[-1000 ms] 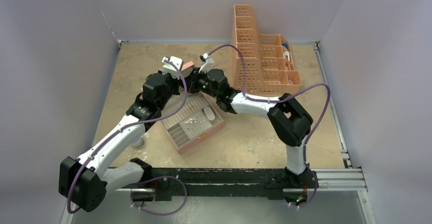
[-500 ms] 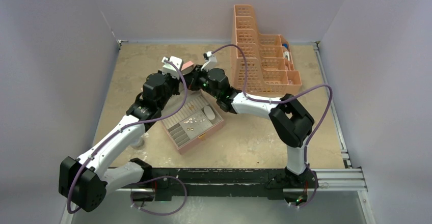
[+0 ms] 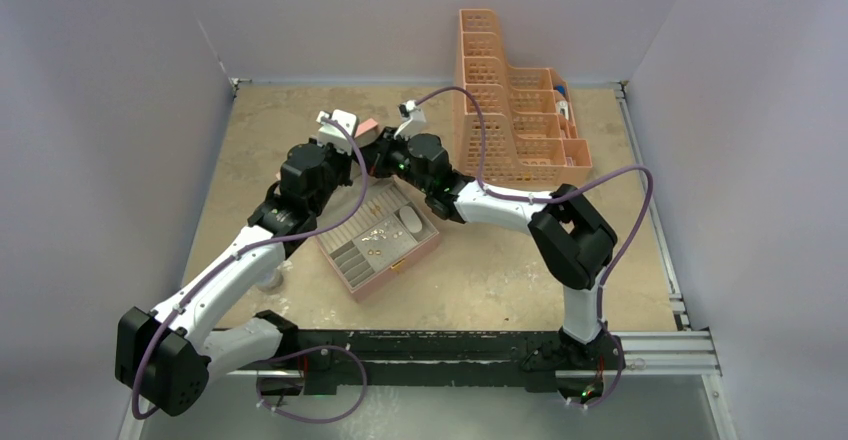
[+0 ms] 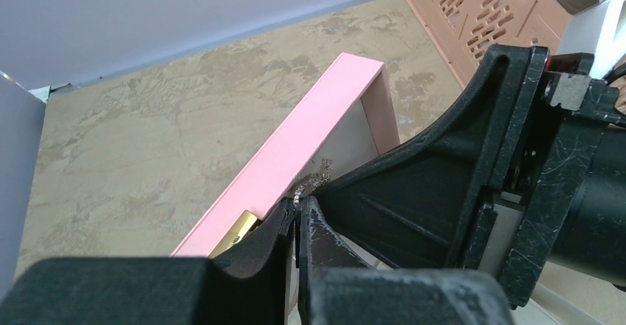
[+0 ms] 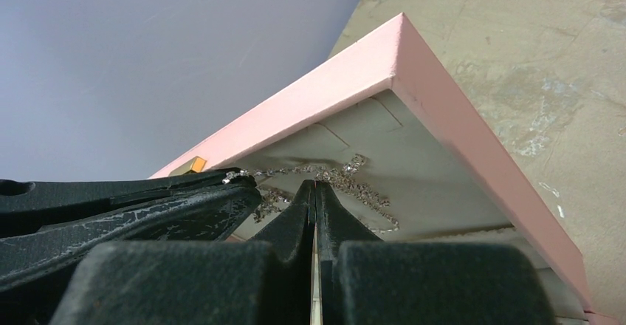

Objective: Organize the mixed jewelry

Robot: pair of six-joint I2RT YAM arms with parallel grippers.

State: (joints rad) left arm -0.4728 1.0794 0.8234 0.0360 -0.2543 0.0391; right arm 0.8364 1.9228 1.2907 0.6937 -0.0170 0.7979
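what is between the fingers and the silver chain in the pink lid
Nothing visible. The left fingers look pinched on the end of the chain, and the closed tips of the right fingers sit right against it inside the raised lid.

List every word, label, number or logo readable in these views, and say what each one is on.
None can be read in any view.
Pink box and its lid: plain, no print.
Silvery chain: no marks.
Orange basket: no lettering; the small items inside are too small to read.
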